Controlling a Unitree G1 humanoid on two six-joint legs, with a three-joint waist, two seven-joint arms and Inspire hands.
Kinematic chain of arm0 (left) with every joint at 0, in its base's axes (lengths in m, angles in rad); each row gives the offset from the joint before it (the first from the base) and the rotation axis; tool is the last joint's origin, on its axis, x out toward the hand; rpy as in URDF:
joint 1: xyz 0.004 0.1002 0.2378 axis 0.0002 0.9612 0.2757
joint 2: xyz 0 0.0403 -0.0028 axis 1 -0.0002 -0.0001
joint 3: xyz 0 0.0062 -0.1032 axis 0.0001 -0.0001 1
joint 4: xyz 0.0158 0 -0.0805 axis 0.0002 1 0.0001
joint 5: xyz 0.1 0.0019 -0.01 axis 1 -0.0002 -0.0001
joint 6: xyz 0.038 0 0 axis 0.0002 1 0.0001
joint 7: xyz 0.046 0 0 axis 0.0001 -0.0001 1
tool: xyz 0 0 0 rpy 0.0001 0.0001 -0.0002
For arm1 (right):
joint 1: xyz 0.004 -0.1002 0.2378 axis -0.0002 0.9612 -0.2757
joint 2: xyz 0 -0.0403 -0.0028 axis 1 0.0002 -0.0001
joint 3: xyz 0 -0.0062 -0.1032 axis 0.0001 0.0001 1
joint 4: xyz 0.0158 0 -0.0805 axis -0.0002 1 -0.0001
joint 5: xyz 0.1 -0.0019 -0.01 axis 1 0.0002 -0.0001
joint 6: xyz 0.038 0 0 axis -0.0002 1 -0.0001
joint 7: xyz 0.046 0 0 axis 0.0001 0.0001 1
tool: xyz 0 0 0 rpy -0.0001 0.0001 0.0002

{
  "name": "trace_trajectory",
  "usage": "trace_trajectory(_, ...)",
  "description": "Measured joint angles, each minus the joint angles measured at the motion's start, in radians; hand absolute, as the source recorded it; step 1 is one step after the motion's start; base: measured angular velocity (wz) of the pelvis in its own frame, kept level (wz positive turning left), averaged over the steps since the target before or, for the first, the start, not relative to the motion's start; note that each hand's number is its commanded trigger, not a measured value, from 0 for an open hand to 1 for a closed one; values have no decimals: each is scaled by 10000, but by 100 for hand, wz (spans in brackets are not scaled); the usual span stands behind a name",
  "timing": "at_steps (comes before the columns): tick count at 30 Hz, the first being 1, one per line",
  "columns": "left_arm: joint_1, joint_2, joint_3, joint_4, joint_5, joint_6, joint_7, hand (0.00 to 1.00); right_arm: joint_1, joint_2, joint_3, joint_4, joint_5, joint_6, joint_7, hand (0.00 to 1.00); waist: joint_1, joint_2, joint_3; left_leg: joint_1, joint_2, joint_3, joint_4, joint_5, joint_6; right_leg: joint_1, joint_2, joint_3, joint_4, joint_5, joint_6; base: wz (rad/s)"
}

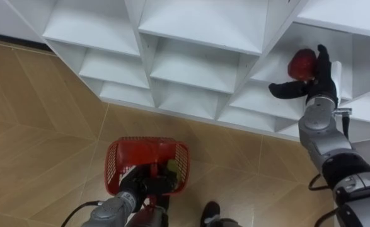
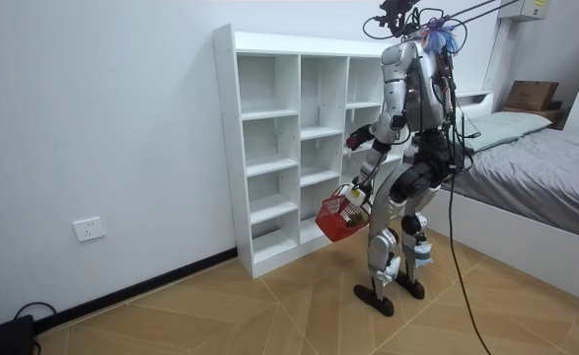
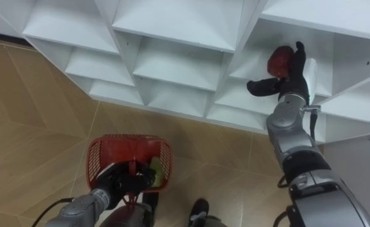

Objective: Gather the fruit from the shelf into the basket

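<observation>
Red fruit (image 1: 301, 63) rests upper right against straight fingers (image 1: 324, 60) of the spread right hand (image 1: 320, 85); the red basket (image 1: 117, 161), handle gripped by the left hand (image 1: 135, 185), hangs lower left

One white closet (image 2: 269, 148) with three columns. At its right column, one red fruit (image 1: 301, 63). Low in front of the closet, one basket (image 1: 116, 167) holding one yellow-green fruit (image 1: 170, 168). Beyond the closet, one bed (image 2: 555, 158).
</observation>
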Motion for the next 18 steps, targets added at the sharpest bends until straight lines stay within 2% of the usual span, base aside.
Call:
trace_trajectory(7, 59, 80, -23, -111, -362, -19, -17, 100, -4, -37, -12, -190, 163, 7, -13, 0, -10, -6, 1, -224, -5, -23, 96, 2, -5, -222, -35, -53, 144, -73, -35, 1)
trace_trajectory(14, 195, 67, -286, -393, -380, -176, 0, 100, -1, -36, -16, -380, 1165, -1, -33, 0, -31, -5, 2, -513, -16, -332, 399, -19, -23, -246, -61, -358, 193, -88, -58, 11)
trace_trajectory(18, 238, 85, -373, -618, -379, -184, 76, 100, 0, -36, -17, -396, 1101, -15, -60, 0, -24, -5, 2, -729, -91, -324, 674, -82, 2, -524, -191, -317, 551, -242, -54, 3)
